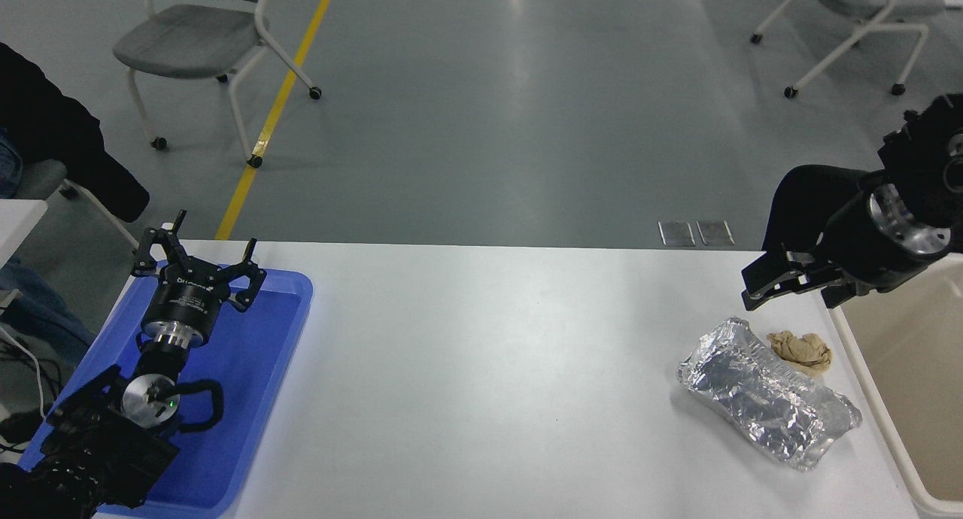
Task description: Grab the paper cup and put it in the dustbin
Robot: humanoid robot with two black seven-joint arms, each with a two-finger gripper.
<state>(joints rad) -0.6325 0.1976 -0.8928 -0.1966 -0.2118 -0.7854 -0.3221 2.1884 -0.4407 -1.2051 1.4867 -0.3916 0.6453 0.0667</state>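
1. A person's dark sleeve (pixel 53 154) shows at the left edge, beyond the table's far corner.
2. The left gripper (pixel 197 257) is parked over the blue tray (pixel 256 399) at the table's left end, fingers spread wide and holding nothing. There is small white print on its black body, too small to read.
3. A grey chair (pixel 199 41) stands on the floor behind, beside a yellow floor line (pixel 274 116).
4. The white table (pixel 481 376) is bare across its middle.
5. The foil packet (pixel 767 402) lies crumpled near the table's right end; no label can be made out on it.
6. The tan wad (pixel 801 350) sits at the packet's far right corner, touching it or very nearly.
7. The right gripper (pixel 779 282) hangs above the table's far right corner, beyond the wad, pointing almost straight down. It holds nothing; I cannot tell how far apart its fingers stand from this angle.
8. The dustbin (pixel 865 395) stands against the table's right edge, only its left rim and part of its cream inside in view.
9. No cup shows on the table or in the visible part of the bin.
10. A second chair (pixel 850 30) stands at the upper right.
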